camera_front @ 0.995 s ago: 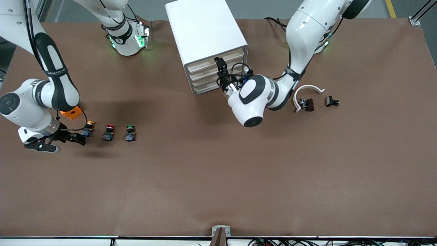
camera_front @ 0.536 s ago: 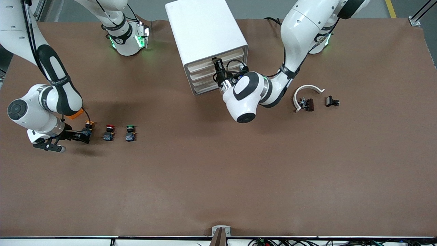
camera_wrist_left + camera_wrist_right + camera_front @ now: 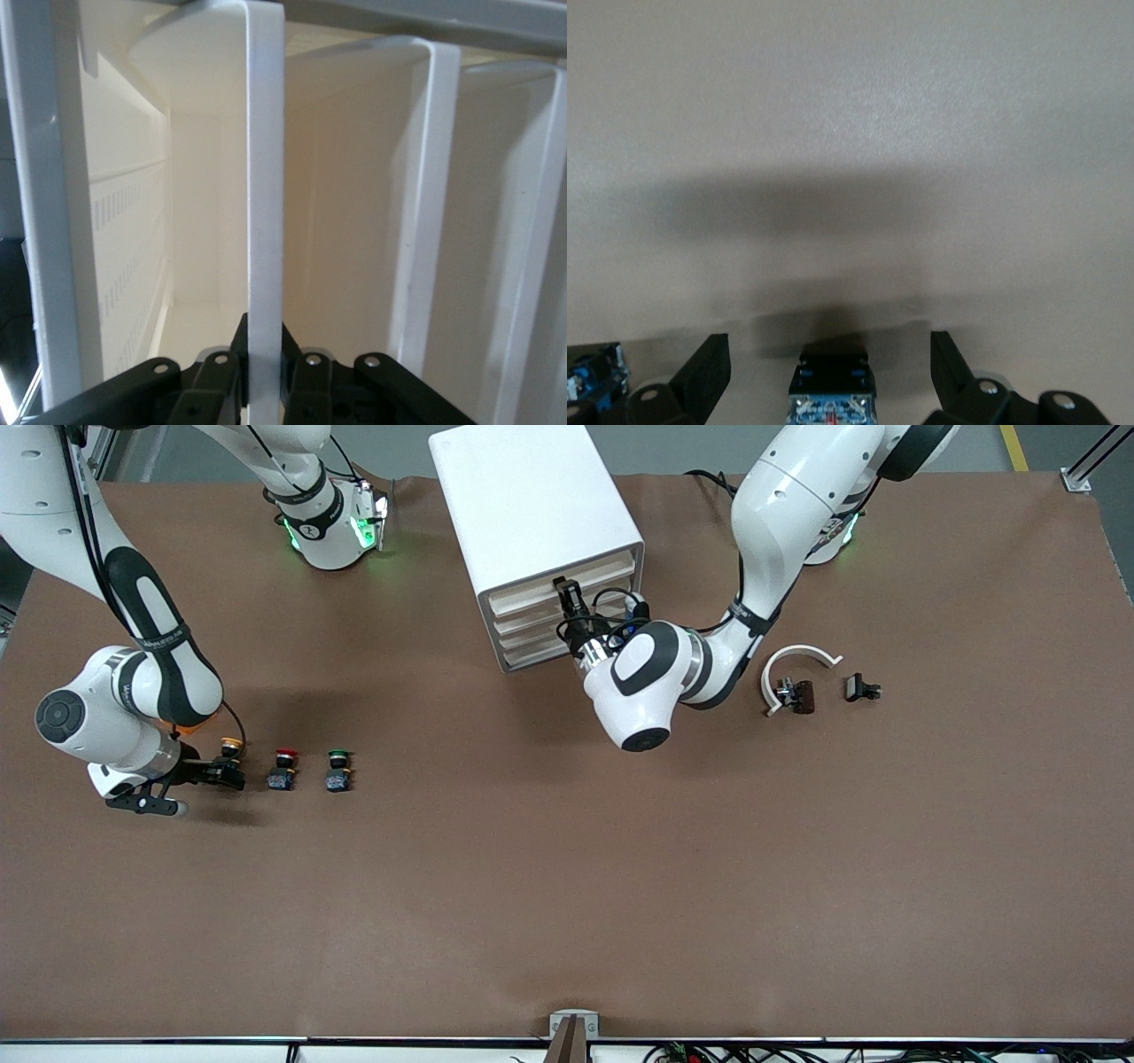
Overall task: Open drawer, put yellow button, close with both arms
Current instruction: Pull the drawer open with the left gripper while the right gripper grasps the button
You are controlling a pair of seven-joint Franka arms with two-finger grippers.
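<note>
Read the table as a clock seen from the front camera, with twelve at the robots' bases and six at the camera.

The cabinet point(image 3: 532, 496) stood at twelve o'clock. Your left gripper point(image 3: 567, 598) was at its front, and its fingers point(image 3: 217, 390) were closed on the thin white front wall of the drawer point(image 3: 523, 595), the uppermost tray. In the left wrist view this wall point(image 3: 264, 177) ran straight between the two fingers.

The yellow button point(image 3: 232, 746) stood on the table point(image 3: 567, 868) at about nine o'clock. Your right gripper point(image 3: 229, 776) was low at the button, jaws wide open. In the right wrist view the button's body point(image 3: 833, 394) sat between the fingers point(image 3: 709, 363) with a gap on each side, so nothing was gripped.

In a row from the yellow one toward three o'clock stood the red-capped button point(image 3: 283, 769) and then the green-capped button point(image 3: 337, 769).

Near three o'clock lay a white curved piece point(image 3: 802, 657) and two small black parts point(image 3: 861, 687).

The lettering on the black band of your right arm point(image 3: 151, 638) was too small to read.
</note>
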